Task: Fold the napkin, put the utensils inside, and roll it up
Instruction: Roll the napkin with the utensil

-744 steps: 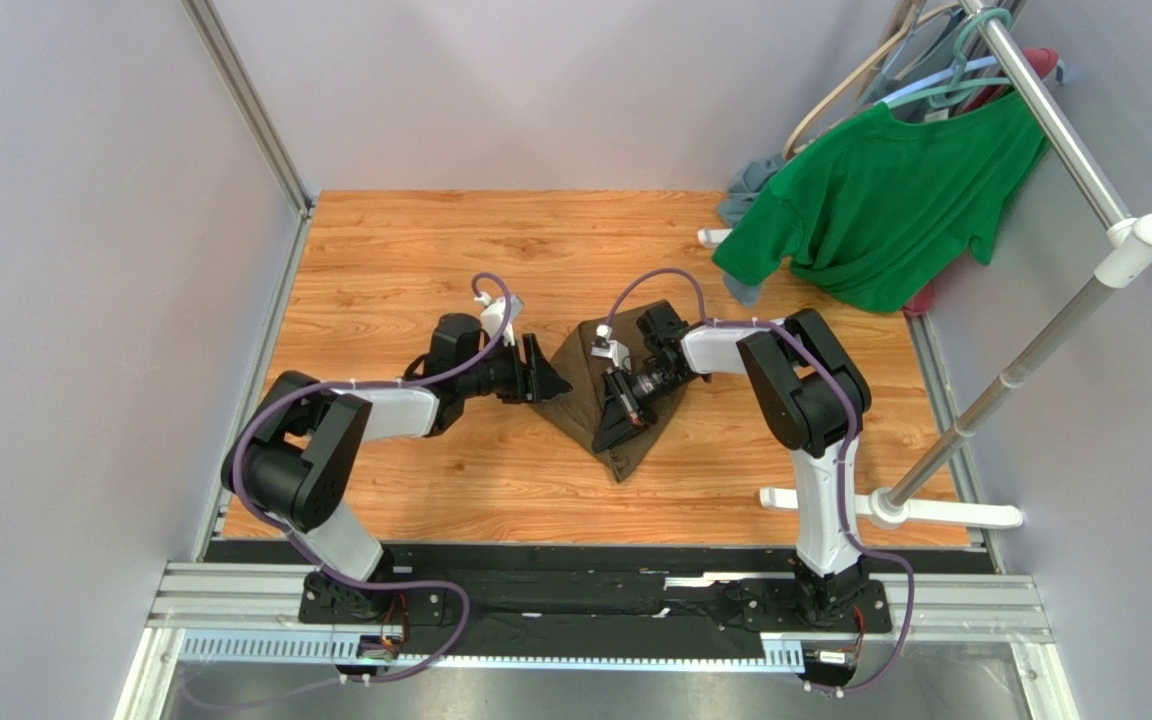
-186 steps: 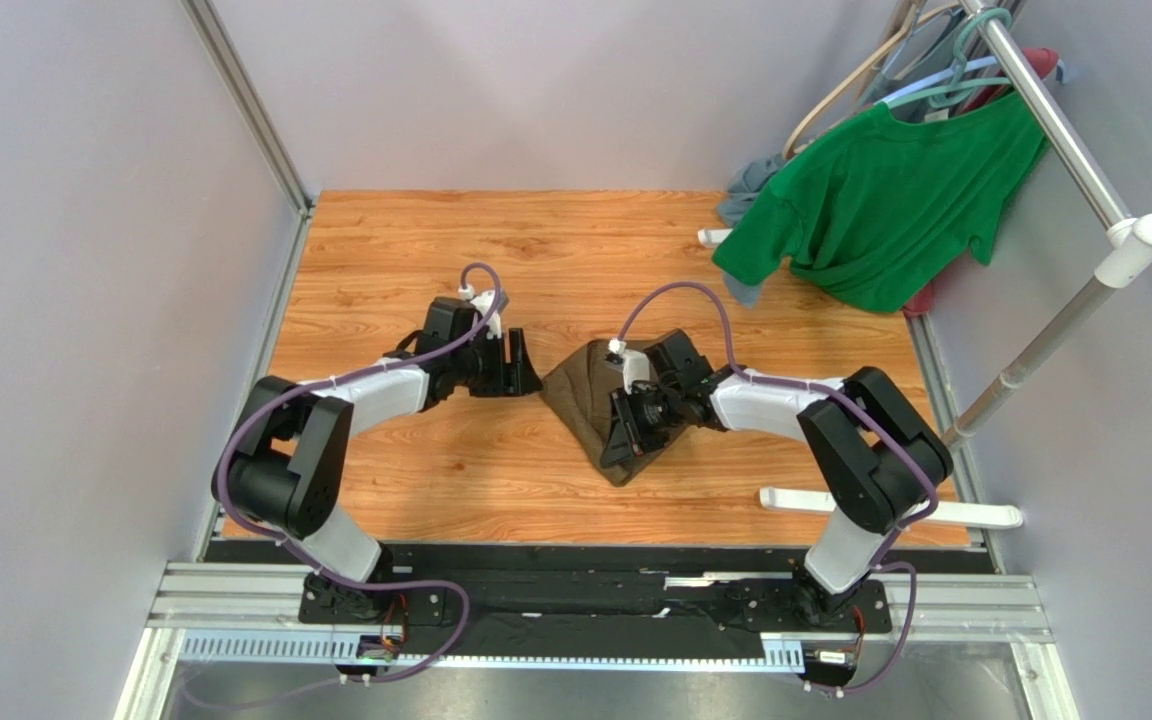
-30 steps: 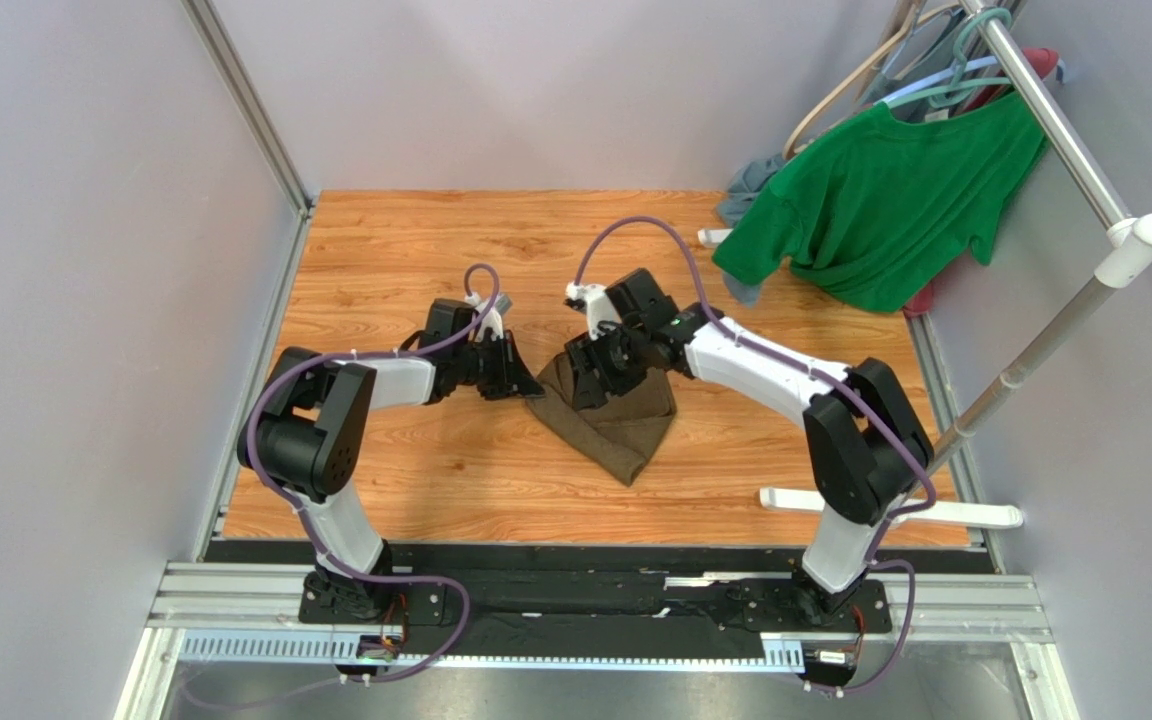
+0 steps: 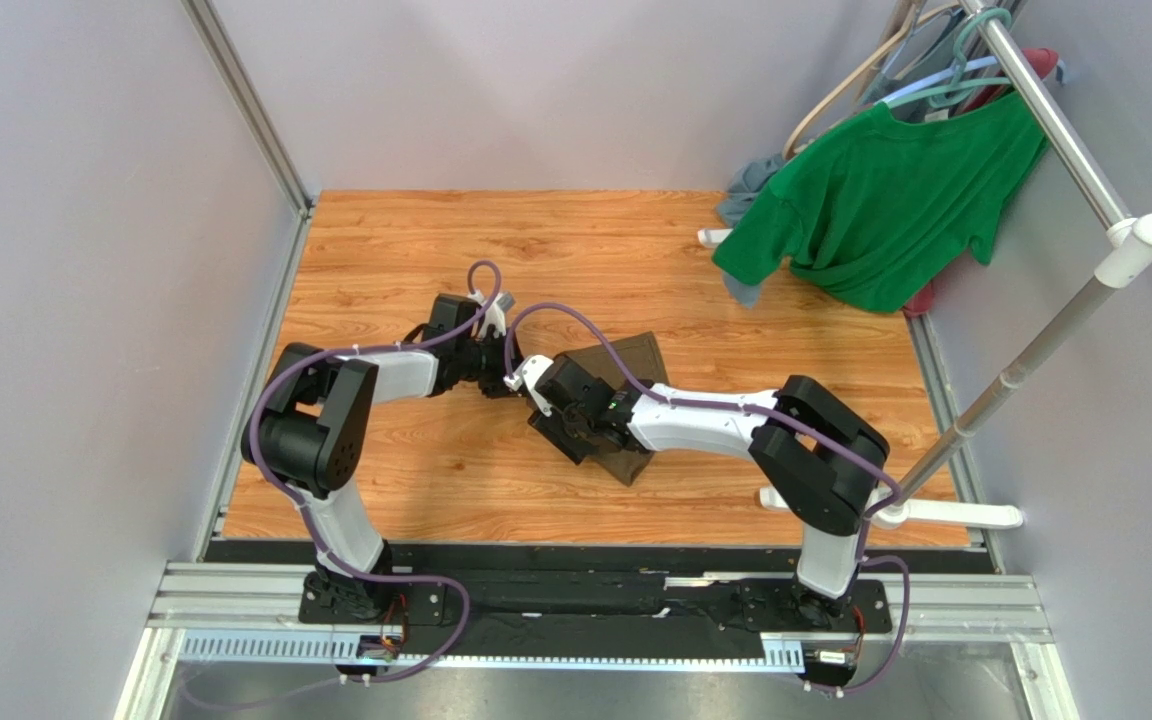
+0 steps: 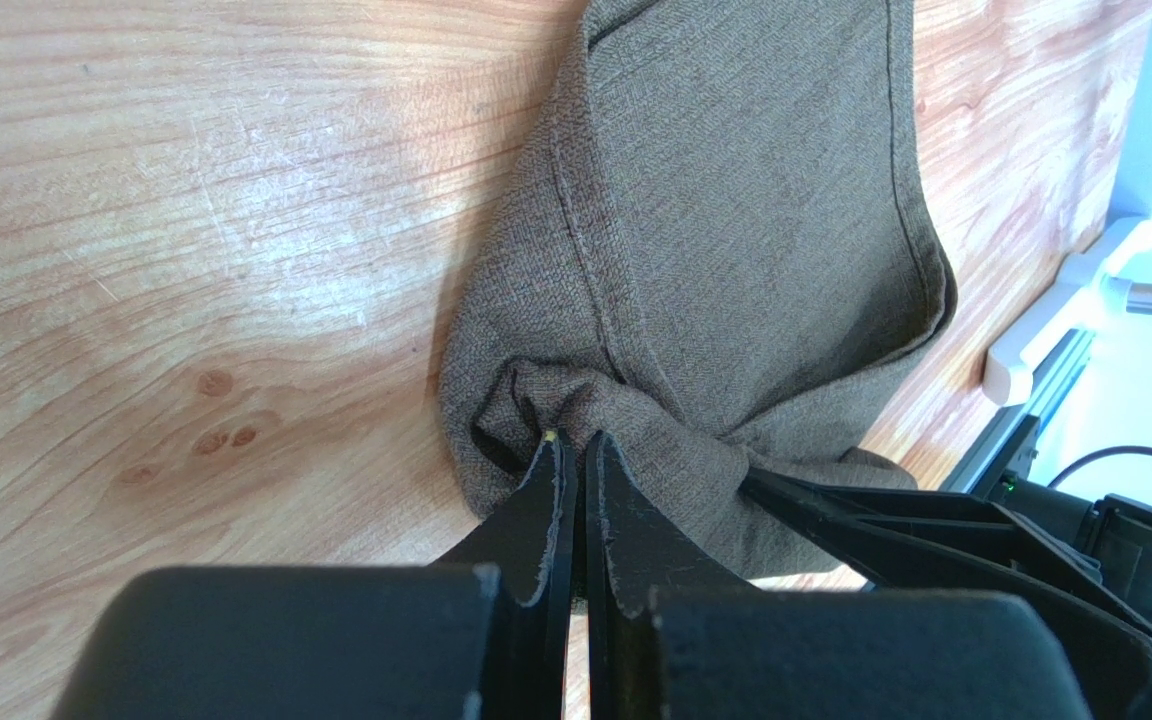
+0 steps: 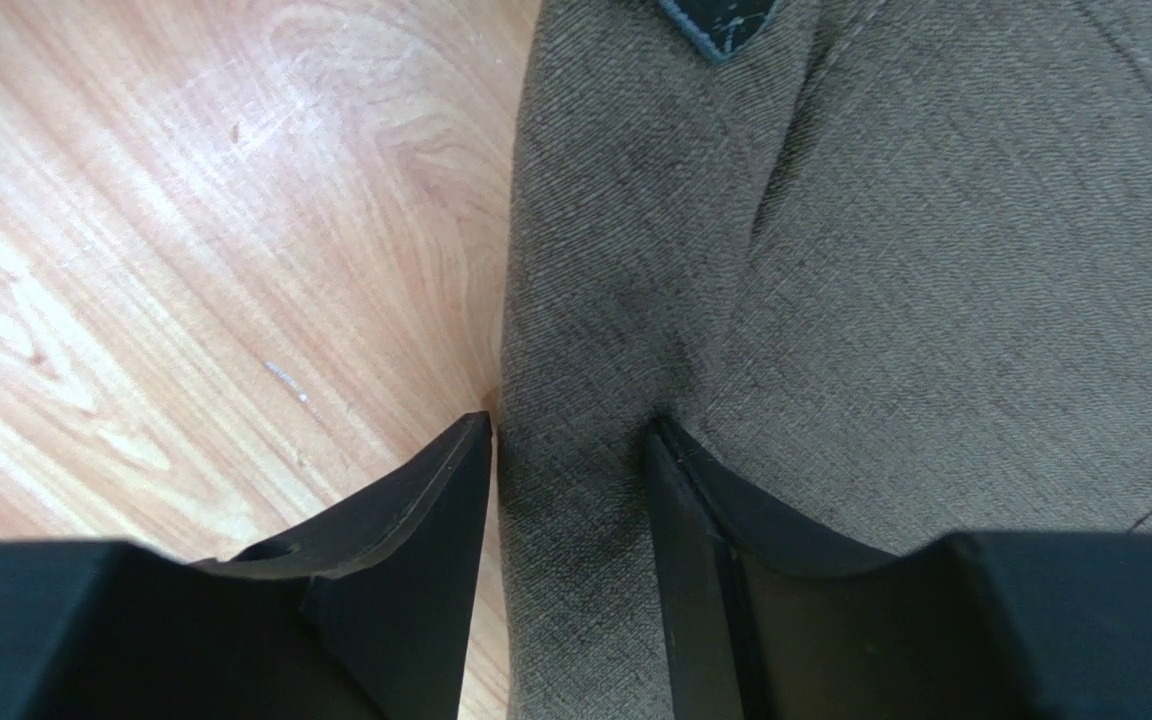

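The dark olive-brown napkin [image 4: 630, 368] lies folded on the wooden table, in the middle of the top view. My left gripper [image 4: 515, 375] is shut on the napkin's bunched left corner [image 5: 575, 443]. In the left wrist view the napkin [image 5: 748, 225] spreads away from that pinch. My right gripper [image 4: 575, 428] is low at the napkin's near-left edge. Its jaws [image 6: 567, 435] are open and straddle a flat folded edge of the napkin [image 6: 913, 255]. One finger [image 6: 417, 510] is against the wood side and the other rests on the cloth. The utensils are out of view.
A bright green T-shirt [image 4: 883, 195] hangs from a metal rail [image 4: 1063, 135] at the back right, with a grey-blue garment [image 4: 748, 188] beside it. The rack's white foot [image 4: 898, 510] lies near the right arm's base. Grey walls enclose the table.
My right gripper has moved from the napkin's far side to its near-left edge and its jaws have widened. The napkin's far part now lies spread flatter. The left gripper has moved down and closed.
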### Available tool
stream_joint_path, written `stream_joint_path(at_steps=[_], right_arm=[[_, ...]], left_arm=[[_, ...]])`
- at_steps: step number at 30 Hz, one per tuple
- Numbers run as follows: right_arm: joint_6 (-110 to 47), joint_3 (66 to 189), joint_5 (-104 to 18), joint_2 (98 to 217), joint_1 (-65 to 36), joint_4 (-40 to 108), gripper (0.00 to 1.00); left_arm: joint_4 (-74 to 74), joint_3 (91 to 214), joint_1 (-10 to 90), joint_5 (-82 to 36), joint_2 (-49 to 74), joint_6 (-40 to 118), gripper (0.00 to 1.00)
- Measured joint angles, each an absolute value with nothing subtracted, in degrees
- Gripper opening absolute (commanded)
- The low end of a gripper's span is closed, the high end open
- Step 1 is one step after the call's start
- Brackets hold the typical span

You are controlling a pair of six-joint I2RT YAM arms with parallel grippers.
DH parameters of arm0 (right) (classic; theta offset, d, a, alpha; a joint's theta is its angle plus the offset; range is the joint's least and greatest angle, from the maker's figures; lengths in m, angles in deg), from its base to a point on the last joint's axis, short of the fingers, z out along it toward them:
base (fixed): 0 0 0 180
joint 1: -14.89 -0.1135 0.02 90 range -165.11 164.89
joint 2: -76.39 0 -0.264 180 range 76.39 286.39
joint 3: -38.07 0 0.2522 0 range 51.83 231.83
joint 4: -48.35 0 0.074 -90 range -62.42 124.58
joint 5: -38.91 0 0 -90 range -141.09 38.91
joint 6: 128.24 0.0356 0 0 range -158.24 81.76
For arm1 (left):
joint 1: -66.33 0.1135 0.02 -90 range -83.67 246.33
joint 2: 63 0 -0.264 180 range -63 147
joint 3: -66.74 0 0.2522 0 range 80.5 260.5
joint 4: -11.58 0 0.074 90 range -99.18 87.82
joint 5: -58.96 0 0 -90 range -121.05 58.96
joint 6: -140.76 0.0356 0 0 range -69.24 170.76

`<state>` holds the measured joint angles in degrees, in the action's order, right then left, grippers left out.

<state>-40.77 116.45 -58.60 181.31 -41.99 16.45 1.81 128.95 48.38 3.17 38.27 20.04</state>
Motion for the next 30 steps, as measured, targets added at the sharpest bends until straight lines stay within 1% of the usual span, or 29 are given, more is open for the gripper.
stream_joint_path(at_steps=[2,3,4,5,6,7,8,10,11,12,16,22,25,30], right_arm=[[-40.72,116.3,-59.16,181.53,-41.99,16.89,0.37],[-40.68,116.17,-59.47,181.55,-41.99,17.09,0.31],[-40.7,116.02,-59.62,181.55,-41.99,17.33,0.29],[-40.55,115.82,-60.08,181.57,-41.97,17.63,0.27],[-40.53,115.71,-60.19,181.57,-41.88,17.83,0.23],[-40.42,115.56,-60.15,181.57,-41.6,18.11,0.21],[-40.15,115.47,-59.95,181.57,-41.43,18.27,0.19],[-39.28,114.99,-58.64,181.24,-40.66,19.1,0.17],[-38.78,114.57,-57.44,180.87,-40.05,19.56,0.16],[-38.3,114.01,-55.71,180.48,-39.24,20.19,0.16],[-37.05,112.87,-48.35,179.5,-36.14,21.46,0.14],[-35.32,112.82,-35.01,179.47,-31.7,20.48,0.11],[-34.65,112.98,-28.72,180.13,-30.39,19.45,0.09],[-33.92,115.36,-19.25,183.3,-27.55,17.87,0.07]], left_arm=[[1.83,128.95,48.38,3.19,38.29,20.04,0.0],[1.85,128.95,48.38,3.26,38.29,20.02,0.01],[1.88,128.95,48.38,3.3,38.29,20.02,0.04],[1.9,128.95,48.38,3.37,38.29,20.0,0.15],[1.94,128.95,48.38,3.39,38.27,19.98,0.23],[2.01,128.95,48.38,3.35,38.27,19.74,0.32],[2.07,128.92,48.4,3.3,38.16,19.72,0.48],[2.27,128.71,48.62,3.0,37.68,19.56,0.6],[2.31,128.36,48.88,2.78,37.03,19.06,0.71],[2.29,127.85,49.05,2.43,36.17,18.89,0.73],[1.85,124.97,50.65,-0.13,30.73,17.92,0.76],[4.5,119.44,52.03,-3.04,23.28,17.92,0.74],[7.6,116.36,52.01,-2.36,22.03,18.3,0.74],[11.56,113.34,52.01,0.94,22.1,19.52,0.7]])
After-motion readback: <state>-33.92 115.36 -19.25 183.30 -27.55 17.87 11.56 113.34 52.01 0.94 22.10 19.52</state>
